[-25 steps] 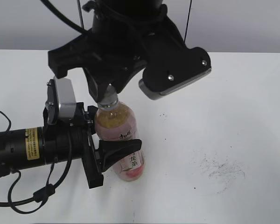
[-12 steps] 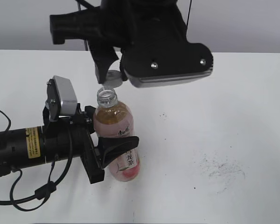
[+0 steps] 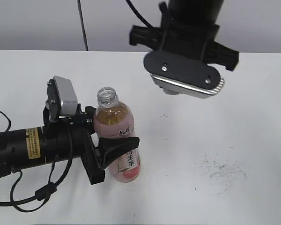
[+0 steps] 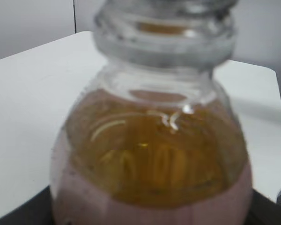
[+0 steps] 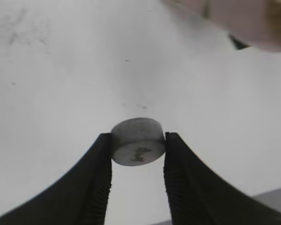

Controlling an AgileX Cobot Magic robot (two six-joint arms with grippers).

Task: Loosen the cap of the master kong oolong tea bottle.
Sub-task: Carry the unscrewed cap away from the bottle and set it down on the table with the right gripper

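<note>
With the cap [image 5: 138,147] off and pinched between the right gripper [image 5: 137,161] jaws, up and to the right of the master kong oolong tea bottle [image 3: 118,140], open neck exposed. Left gripper [image 3: 113,152] clamped around the bottle body, upright on the table [image 3: 234,117]. Risk: tea spilling if that clamp squeezes or tilts; cap dropping if the pinch slackens.

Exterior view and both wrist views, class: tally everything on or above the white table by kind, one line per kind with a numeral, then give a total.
Clear plastic bottles of amber tea with a pink label: 1
Small round grey-white plastic screw caps, off the bottle: 1
Black robot claws: 2, the left claw around the bottle, the right claw pinching the cap
Total: 4
</note>
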